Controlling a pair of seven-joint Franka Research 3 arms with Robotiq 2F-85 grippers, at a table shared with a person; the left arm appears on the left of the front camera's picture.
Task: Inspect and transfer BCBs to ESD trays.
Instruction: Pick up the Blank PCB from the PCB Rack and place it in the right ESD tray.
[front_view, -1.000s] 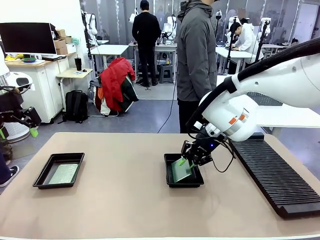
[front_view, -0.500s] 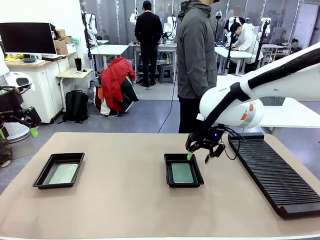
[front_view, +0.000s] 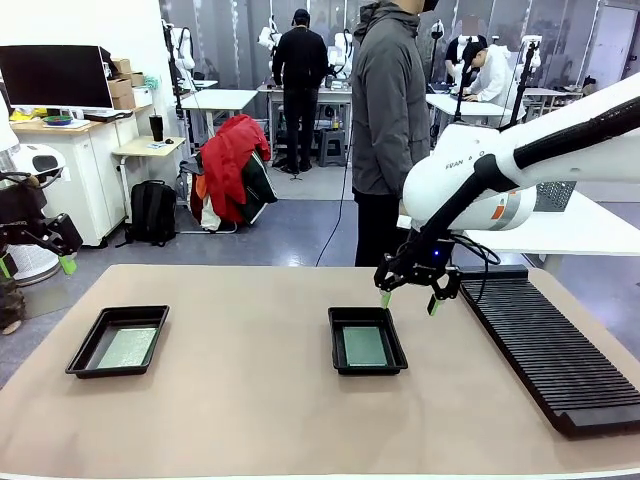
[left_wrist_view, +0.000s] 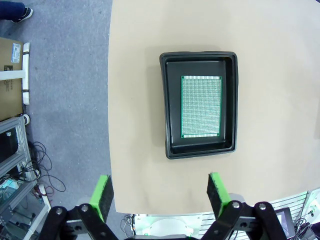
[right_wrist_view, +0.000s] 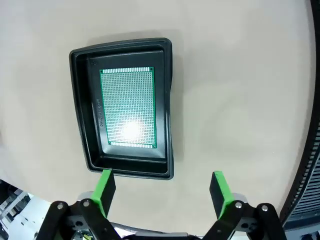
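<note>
As jaws gape, right gripper (front_view: 409, 301) hovers.

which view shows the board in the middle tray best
The right wrist view: the circuit board lies flat in its black tray, seen from above with its hole grid clear. The front view shows it small and slanted. The left wrist view shows the other tray's board.

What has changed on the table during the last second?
The right hand let go of the board, which now lies flat in the middle tray, then opened and rose toward the black rack. The left tray with its board stayed put.
</note>
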